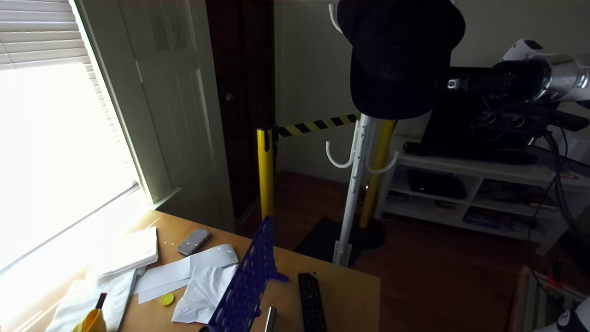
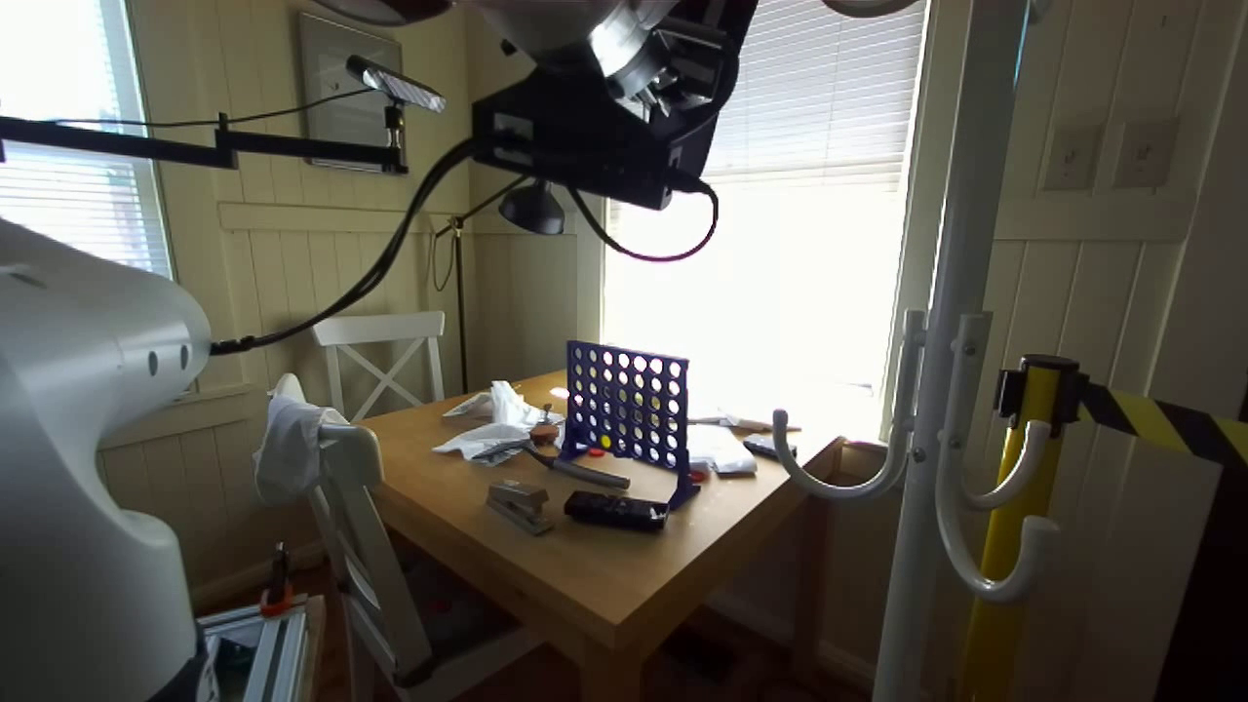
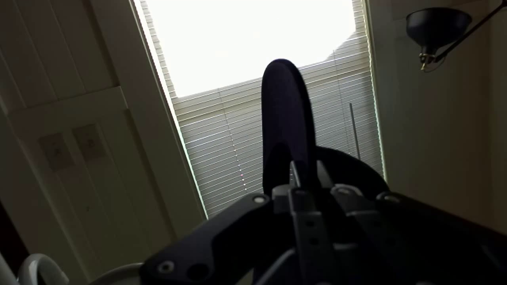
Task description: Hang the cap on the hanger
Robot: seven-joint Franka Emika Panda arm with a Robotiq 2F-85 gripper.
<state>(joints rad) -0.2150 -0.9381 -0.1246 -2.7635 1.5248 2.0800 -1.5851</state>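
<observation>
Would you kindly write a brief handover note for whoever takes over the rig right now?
Pincer: appears shut on the cap, judging by the wrist view.
Cap: up in the air, covering the upper part of the hanger in an exterior view; whether it touches a hook behind it can't be told.
Hanger: lower hooks bare in both exterior views.
Done: cap gripped and raised to about the hanger's upper part.
Left: seat it on a hook, check that it hangs, then probably open and back away gently.

The cap (image 1: 401, 60) looks like matt cloth, the hanger (image 2: 938, 361) smooth metal.
</observation>
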